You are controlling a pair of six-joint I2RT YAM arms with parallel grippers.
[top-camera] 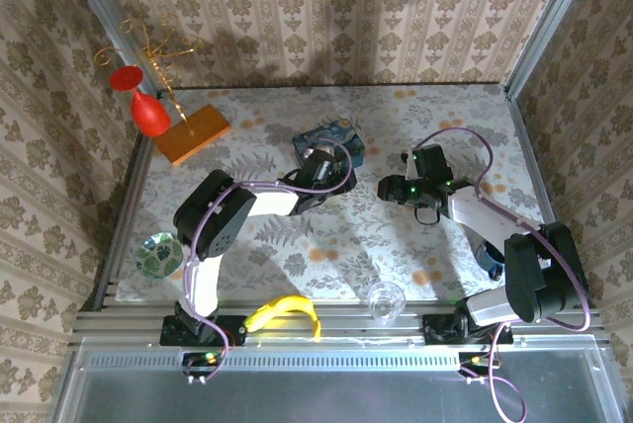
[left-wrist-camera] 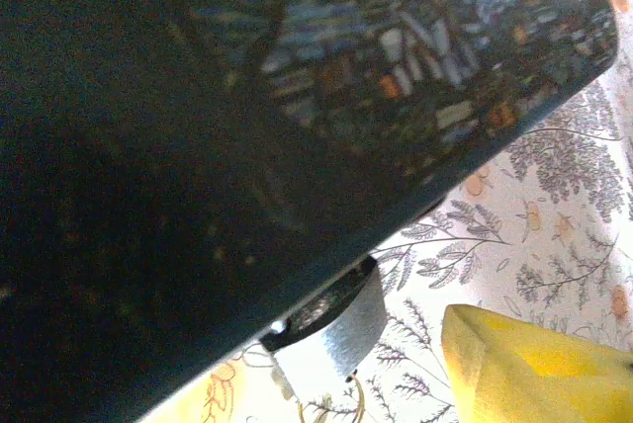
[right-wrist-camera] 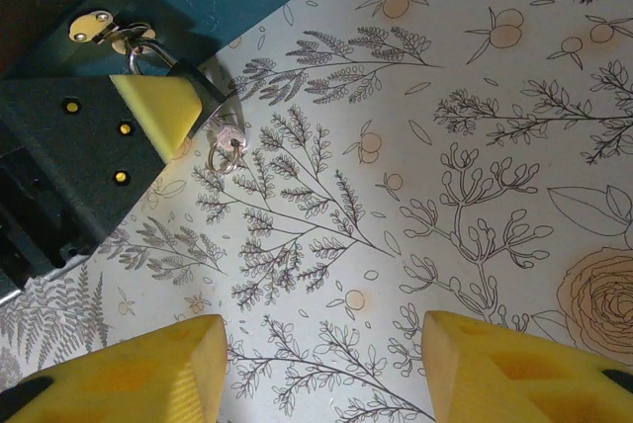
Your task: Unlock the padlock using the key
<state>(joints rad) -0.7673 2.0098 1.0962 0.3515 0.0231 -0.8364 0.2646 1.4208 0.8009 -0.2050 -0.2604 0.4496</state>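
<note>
The small dark grey padlock hangs by its shackle from the brass hasp of the blue tin. In the left wrist view the padlock sits under the tin's edge. My left gripper is open around it, with a gap to its yellow right finger. Its other yellow pad does not yet touch the lock. A small key with a ring sits at the lock's lower end; I cannot tell if it is inserted. My right gripper hovers open over bare tablecloth to the right, holding nothing.
At the back left stand a red vase and an orange block with a gold wire stand. A green glass dish lies at the left edge. A banana and a clear cup sit at the near edge.
</note>
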